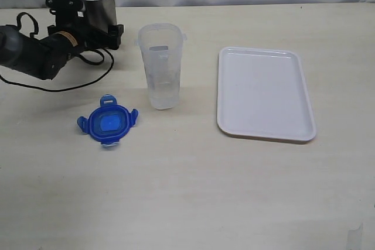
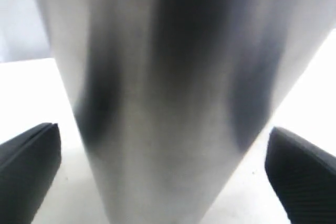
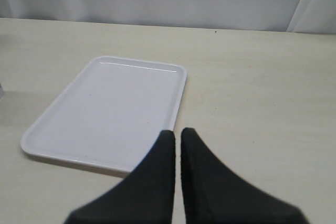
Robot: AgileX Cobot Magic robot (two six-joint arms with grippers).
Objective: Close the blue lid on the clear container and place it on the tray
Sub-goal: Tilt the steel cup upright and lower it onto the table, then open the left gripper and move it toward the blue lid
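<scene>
Risks toppling the metal cup [image 1: 95, 1] straddled by the spread-apart left gripper [image 2: 163, 169] if swung sideways; right gripper [image 3: 177, 145] pressed together.

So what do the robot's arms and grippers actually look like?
The left arm is a black, rounded tube with a tan band near the wrist and thin black cables looping off it. The left gripper's fingers are black blocks with finely ribbed pads. The right gripper has two smooth black fingers tapering to points.
</scene>
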